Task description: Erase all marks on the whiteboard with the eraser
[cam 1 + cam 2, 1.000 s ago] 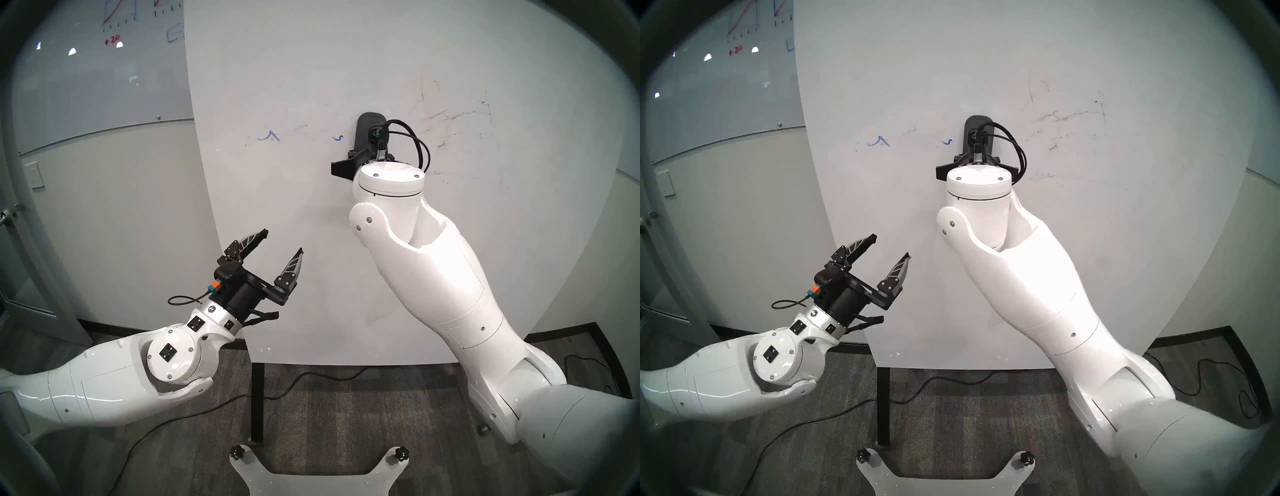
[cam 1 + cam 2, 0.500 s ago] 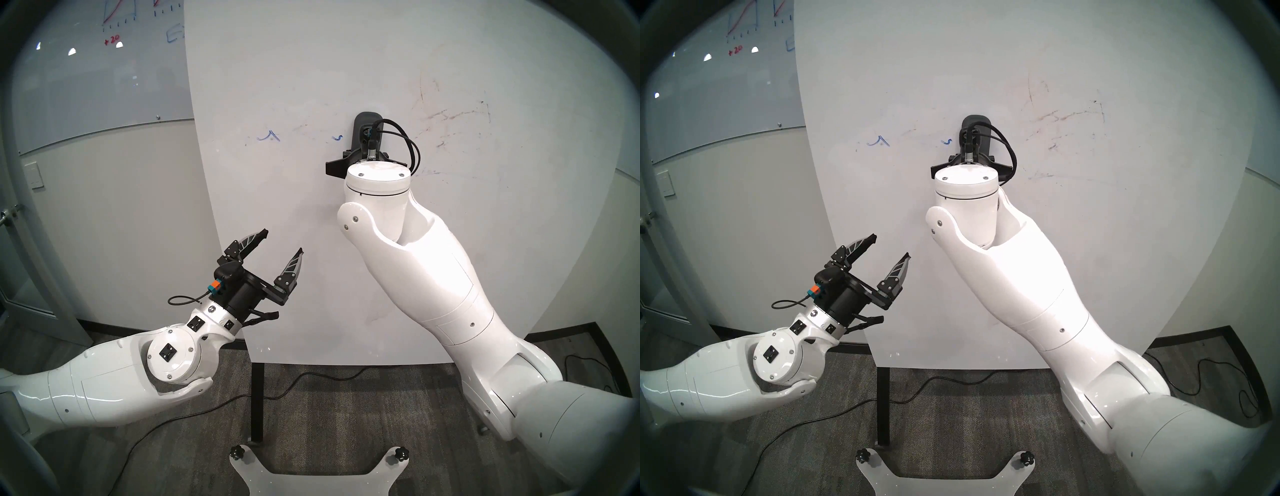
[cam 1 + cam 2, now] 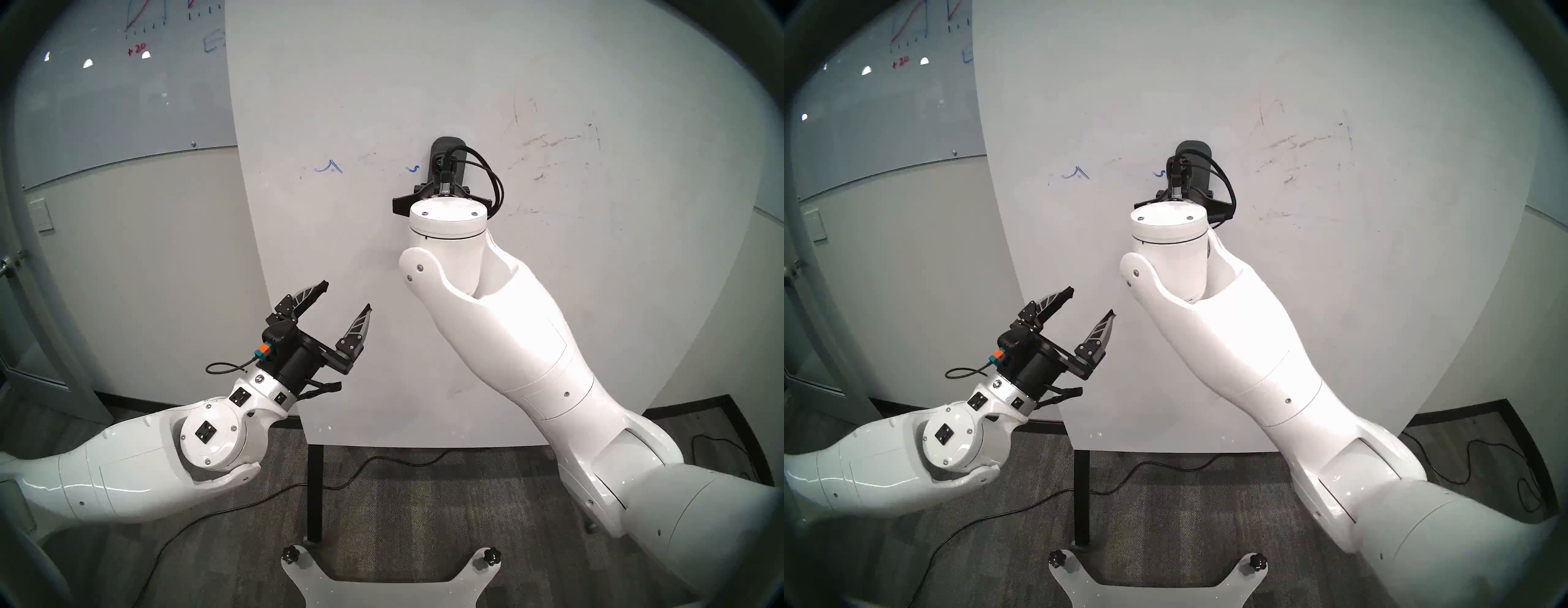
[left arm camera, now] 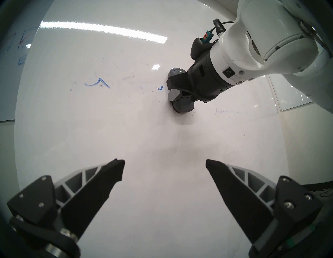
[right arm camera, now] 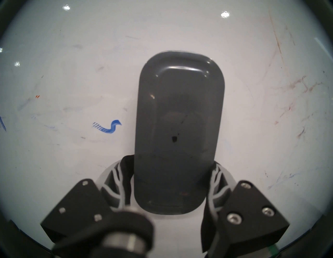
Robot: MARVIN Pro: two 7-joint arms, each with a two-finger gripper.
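- Since a second ago the right arm has slid the eraser (image 5: 178, 129) leftward across the whiteboard (image 3: 382, 85); in the head view its left edge now stands just beside the small blue squiggle (image 5: 108, 128), where a clear gap showed before. The left arm has not shifted
- The right gripper (image 5: 173, 180) is clenched on the eraser's lower half, one finger on each long side, with the block standing upright and its face against the board
- The left gripper (image 4: 164, 169) hangs released and empty, lower and to the left, well apart from the work
- Marks left: the small squiggle just left of the eraser, a blue hooked stroke (image 3: 329, 167) farther left with faint smears between them, and brownish scratchy strokes (image 3: 555, 142) up to the right (plus a faint bluish streak (image 4: 232, 112) lower right)
- To do this pass well, I would keep the eraser flat and pressed evenly, since a tilted block would only skim the ink
- Carry on leftward in one steady sweep through the squiggle to the hooked stroke, without lifting
- The grip is low on the block, so hard pressure may tip its top away; watch for that
- Afterwards, return right for the scratchy strokes
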